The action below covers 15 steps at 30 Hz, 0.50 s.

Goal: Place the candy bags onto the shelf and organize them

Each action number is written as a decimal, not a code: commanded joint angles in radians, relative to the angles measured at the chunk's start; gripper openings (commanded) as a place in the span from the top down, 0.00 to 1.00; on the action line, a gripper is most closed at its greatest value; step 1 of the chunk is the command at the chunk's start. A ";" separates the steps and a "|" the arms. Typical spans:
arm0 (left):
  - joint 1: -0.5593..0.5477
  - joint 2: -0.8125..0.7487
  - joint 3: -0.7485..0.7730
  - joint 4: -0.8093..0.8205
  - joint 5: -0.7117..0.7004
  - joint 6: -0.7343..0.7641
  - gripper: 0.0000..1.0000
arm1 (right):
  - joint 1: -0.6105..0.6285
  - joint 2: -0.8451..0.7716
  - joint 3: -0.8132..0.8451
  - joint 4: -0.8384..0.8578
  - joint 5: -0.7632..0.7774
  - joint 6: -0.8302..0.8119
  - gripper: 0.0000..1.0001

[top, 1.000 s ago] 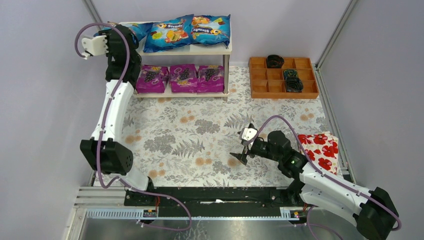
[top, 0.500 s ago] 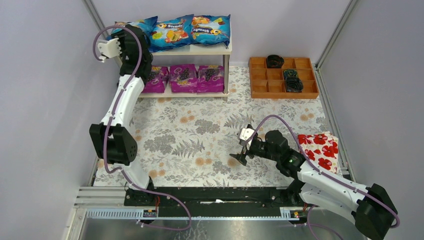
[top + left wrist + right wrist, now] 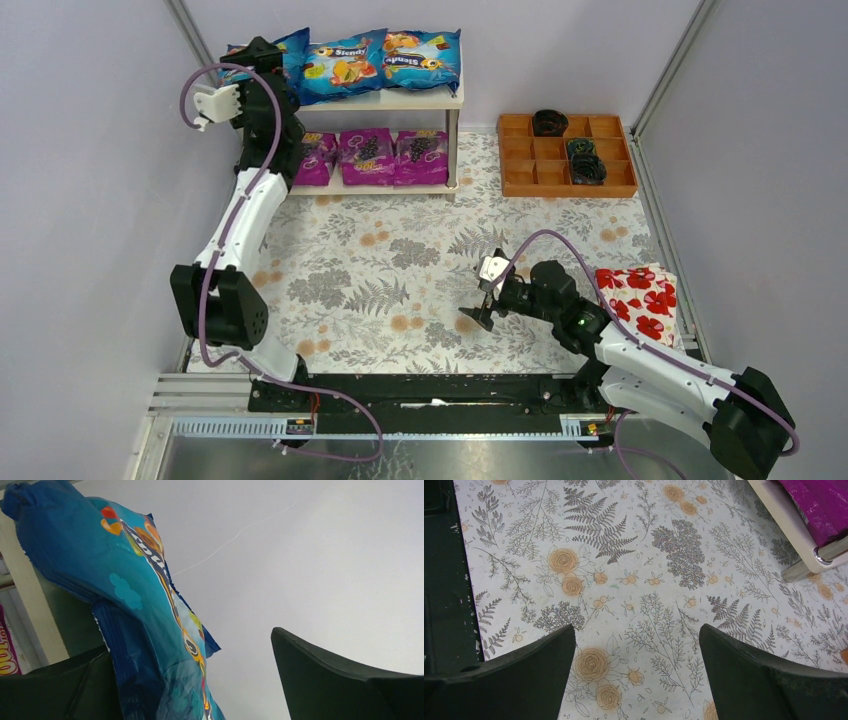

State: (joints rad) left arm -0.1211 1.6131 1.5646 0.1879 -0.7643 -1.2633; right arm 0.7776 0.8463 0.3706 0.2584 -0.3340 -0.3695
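Three blue candy bags (image 3: 340, 66) lie in a row on the shelf's upper board (image 3: 425, 98). Three purple candy bags (image 3: 366, 155) fill its lower board. My left gripper (image 3: 260, 52) is at the upper board's left end, jaws wide apart. In the left wrist view the leftmost blue bag (image 3: 135, 595) stands between the spread fingers of the left gripper (image 3: 190, 640) and leans on the left finger (image 3: 60, 685). My right gripper (image 3: 480, 312) hangs open over the floral mat, nothing between its fingers (image 3: 636, 630). The right wrist view catches the lower board's corner (image 3: 791, 532) and a purple bag (image 3: 819, 500).
An orange compartment tray (image 3: 520, 182) with dark objects sits right of the shelf. A white packet with red flowers (image 3: 640, 295) lies at the mat's right edge beside the right arm. Grey walls close in on the left, back and right.
The left arm carried the blue bag rightward onto the upper board's left end, and its jaws have now spread apart off the bag. The right arm has stayed put.
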 commanded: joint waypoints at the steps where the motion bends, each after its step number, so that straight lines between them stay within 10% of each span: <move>1: -0.012 -0.096 -0.041 0.101 0.087 0.072 0.01 | -0.003 -0.007 0.007 0.048 -0.027 0.006 0.00; 15: 0.057 -0.263 -0.162 -0.201 0.306 0.115 0.02 | -0.003 -0.070 -0.012 0.072 -0.022 0.040 0.00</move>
State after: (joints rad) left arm -0.1139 1.3827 1.4002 0.0437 -0.5739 -1.2003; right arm 0.7776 0.7918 0.3534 0.2928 -0.3519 -0.3431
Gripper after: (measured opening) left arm 0.987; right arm 0.995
